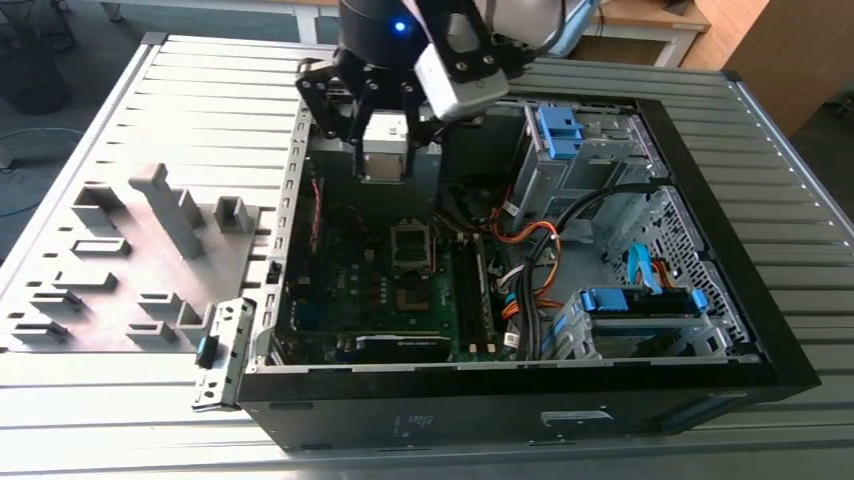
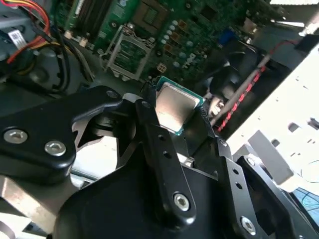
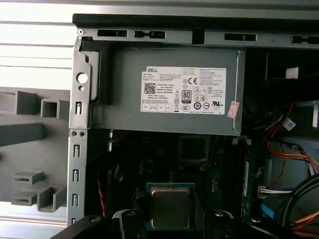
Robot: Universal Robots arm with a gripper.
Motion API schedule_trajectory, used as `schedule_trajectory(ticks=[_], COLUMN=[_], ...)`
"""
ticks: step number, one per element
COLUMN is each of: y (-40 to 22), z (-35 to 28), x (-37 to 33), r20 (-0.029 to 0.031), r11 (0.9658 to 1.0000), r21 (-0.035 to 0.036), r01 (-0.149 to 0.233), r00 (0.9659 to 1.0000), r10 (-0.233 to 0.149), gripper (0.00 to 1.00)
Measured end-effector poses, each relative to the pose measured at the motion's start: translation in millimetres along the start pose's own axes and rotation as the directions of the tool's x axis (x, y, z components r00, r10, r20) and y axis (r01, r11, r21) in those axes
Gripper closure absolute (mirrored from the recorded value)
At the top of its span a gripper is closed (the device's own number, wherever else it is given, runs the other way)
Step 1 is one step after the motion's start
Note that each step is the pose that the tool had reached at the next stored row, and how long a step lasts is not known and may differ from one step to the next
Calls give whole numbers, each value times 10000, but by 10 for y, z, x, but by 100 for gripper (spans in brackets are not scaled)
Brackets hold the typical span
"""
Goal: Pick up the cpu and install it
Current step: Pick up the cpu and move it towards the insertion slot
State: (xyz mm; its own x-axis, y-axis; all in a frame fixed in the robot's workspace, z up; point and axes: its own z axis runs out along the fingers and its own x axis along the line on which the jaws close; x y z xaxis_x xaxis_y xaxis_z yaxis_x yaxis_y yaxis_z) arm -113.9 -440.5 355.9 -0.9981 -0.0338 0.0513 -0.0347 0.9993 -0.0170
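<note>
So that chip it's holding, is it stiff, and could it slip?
The cpu looks like a flat, metal-topped plate, so it is probably stiff and light. The hand pinches it by opposite edges, so it might slip if jolted. Being flat and square, it shouldn't roll.

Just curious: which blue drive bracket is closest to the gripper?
The blue bracket right beside the gripper holding the cpu; the other blue one sits farther off.
</note>
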Motion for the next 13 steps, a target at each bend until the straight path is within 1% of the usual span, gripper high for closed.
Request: schedule_trajectory(ticks=[3,5,9,11,13], y=[-4,-5,-6,-7,-10], z=[-3,-5,-1,15,44], x=[-87,-128,-153,-157,-159], r20=[-4,-6,-4,-5,4], r11=[10000,10000,10000,10000,10000], r21=[-1,0,-2,-1,-1], r01=[0,0,0,-1,-1], r00=[10000,10000,10000,10000,10000], r10=[0,0,0,1,1], gripper=[53,53,53,53,53])
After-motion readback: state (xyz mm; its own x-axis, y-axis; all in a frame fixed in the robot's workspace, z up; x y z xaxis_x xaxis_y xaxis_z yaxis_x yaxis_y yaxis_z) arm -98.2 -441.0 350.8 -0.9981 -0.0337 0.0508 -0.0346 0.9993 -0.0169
